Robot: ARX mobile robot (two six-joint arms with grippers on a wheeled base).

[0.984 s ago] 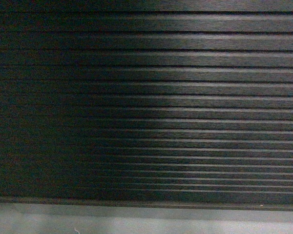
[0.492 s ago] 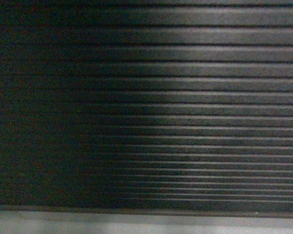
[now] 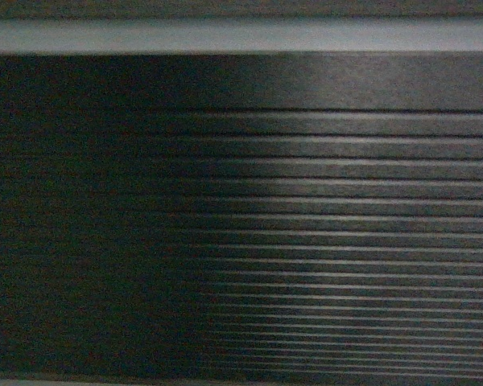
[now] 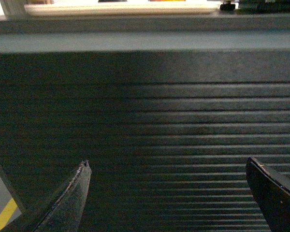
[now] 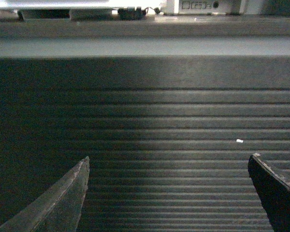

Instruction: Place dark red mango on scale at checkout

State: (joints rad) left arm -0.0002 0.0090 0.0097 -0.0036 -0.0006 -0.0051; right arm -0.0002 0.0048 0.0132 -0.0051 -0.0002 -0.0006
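You face the dark brown-black checkout counter (image 3: 306,225) head-on: its horizontally ribbed front panel fills every view, with a pale band along its top edge. You cannot make out the mango or scale clearly from here.

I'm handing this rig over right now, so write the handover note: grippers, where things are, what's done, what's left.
Left gripper: jaws open, empty.
Right gripper: jaws open, empty.
All three views face the checkout ribbed front panel; both wrist views show its top edge.
Mango: not in view.
Scale: a white device sits at the counter's far edge, too cropped to identify.
Done: nothing visible.
Left: find the mango, grasp it, set it on the scale.
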